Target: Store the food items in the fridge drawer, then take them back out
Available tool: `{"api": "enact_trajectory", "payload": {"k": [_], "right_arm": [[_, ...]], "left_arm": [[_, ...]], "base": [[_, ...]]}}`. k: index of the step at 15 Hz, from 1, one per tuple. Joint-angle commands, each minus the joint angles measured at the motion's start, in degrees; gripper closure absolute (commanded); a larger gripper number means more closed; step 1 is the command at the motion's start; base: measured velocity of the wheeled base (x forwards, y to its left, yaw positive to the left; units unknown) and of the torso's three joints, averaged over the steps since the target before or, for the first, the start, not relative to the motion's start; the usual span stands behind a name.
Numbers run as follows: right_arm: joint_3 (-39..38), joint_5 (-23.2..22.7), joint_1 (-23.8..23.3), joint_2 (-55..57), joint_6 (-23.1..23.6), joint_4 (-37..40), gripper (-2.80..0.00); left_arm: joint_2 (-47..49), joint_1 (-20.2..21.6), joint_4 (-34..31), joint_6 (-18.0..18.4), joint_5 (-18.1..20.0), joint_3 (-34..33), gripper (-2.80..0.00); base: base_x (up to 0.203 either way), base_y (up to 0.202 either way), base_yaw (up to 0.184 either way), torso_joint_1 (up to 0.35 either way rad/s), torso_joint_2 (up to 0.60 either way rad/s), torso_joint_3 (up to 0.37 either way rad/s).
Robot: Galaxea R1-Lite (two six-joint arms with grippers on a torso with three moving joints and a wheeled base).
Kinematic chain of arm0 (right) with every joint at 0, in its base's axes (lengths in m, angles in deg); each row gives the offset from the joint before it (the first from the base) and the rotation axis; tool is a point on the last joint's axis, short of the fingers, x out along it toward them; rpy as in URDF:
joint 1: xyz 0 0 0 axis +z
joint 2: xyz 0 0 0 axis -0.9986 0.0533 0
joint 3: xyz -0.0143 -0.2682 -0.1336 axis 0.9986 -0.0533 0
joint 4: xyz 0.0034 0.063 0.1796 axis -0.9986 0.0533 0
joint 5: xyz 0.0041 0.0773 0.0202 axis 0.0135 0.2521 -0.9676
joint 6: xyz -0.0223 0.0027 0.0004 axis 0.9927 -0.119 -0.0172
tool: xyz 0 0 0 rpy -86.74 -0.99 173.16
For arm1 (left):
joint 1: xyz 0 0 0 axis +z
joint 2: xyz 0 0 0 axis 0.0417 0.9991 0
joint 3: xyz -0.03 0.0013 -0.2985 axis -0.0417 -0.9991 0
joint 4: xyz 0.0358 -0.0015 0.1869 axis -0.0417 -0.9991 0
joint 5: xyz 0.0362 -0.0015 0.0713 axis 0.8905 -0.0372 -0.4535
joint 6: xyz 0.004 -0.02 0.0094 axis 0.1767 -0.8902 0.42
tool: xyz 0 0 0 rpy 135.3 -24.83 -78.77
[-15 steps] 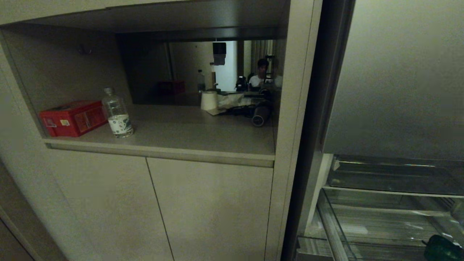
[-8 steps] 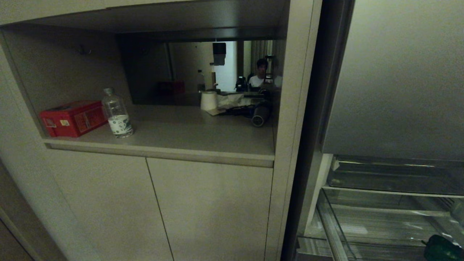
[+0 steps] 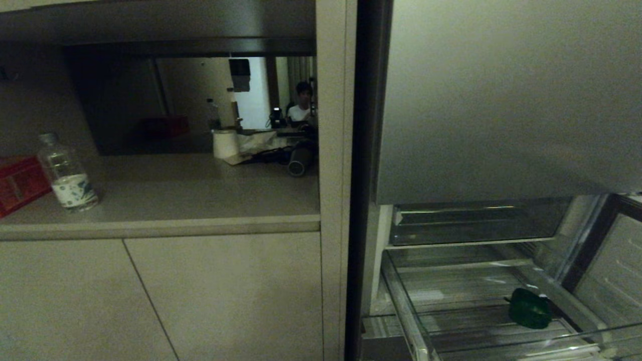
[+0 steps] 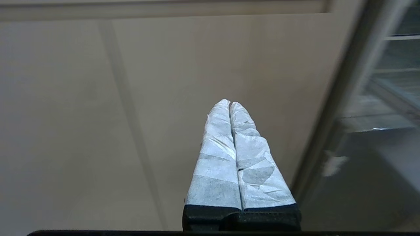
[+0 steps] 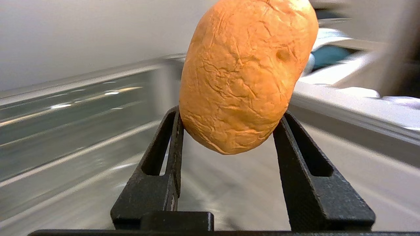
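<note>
**Operator:** Status of the right gripper (image 5: 229, 131) and its load?

**Technician:** Jaws stand about half apart, clamped on the tan-brown oval potato (image 5: 244, 72). The two black fingers (image 5: 160, 154) press its lower flanks, so the bulk of the potato projects beyond the tips. That hold suits a rounded item: pinched low at a narrow part, free above. It hangs over the clear plastic bin of the fridge drawer (image 5: 75, 108); whether it is going in or coming out cannot be told from this moment alone.

**Operator:** Where is the second food item?

**Technician:** The glossy dark green rounded item (image 3: 529, 308) lies on the floor of the pulled-out drawer (image 3: 401, 301), toward the white ribbed inner face of the open lower fridge door. The drawer is open below the taller grey top door (image 3: 501, 100), which gives clearance from above.

**Operator:** What does each view add?

**Technician:** Only the right wrist view shows the potato and the grip; the head view shows neither arm. The head view alone gives the layout: beige cabinet (image 3: 200, 291) beside the fridge, clear water bottle (image 3: 67, 173) and red box (image 3: 17, 183) on its shelf, a person (image 3: 302, 103) far behind. The left wrist view shows the left gripper (image 4: 229, 103) parked before the cabinet front, its white-wrapped fingers pressed together, holding nothing
</note>
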Motion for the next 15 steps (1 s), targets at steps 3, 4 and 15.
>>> {"api": "enact_trajectory", "payload": {"k": [3,4,15], "right_arm": [[2.3,0.0,-2.1,-0.2,0.0,0.5,0.0],[2.9,-0.1,-2.7,-0.1,0.0,0.6,0.0],[13.2,-3.4,-19.0,3.6,-0.5,7.9,0.0]], "left_arm": [[0.0,0.0,0.0,0.0,-0.1,0.0,0.0],[0.0,0.0,0.0,0.0,0.0,0.0,0.0],[0.0,0.0,0.0,0.0,0.0,0.0,0.0]], "base": [[0.001,0.009,-0.175,0.002,0.0,0.002],[0.003,0.003,-0.177,0.002,0.0,0.006],[0.001,0.009,-0.173,0.002,0.0,0.002]]}}
